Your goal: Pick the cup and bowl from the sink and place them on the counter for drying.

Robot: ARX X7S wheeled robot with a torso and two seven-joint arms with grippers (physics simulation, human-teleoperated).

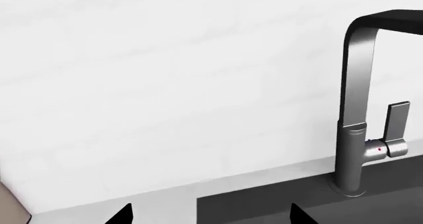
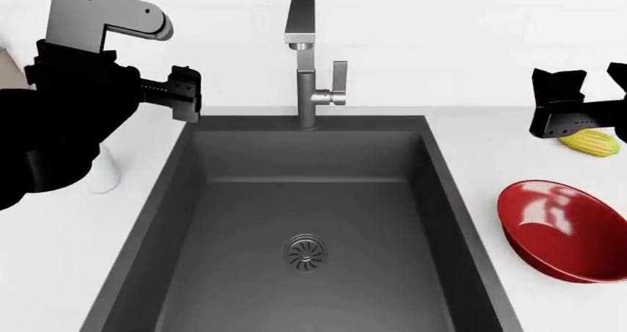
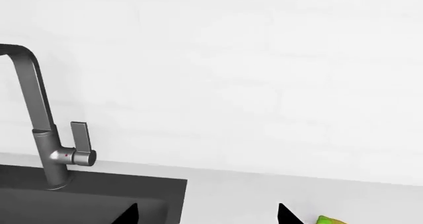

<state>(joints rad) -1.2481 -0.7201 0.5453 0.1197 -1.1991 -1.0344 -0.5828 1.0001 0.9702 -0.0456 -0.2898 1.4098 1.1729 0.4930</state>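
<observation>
Sink [image 2: 245, 222] held nothing. Red bowl [image 2: 563, 233] sat below the spread, unladen right gripper [image 2: 578, 112]; cup [image 2: 103, 172] below the spread, unladen left gripper [image 2: 184, 93].

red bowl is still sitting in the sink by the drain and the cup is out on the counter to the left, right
Not quite. The head view shows the red bowl on the counter right of the sink, not by the drain. The cup is on the counter to the left.
</observation>
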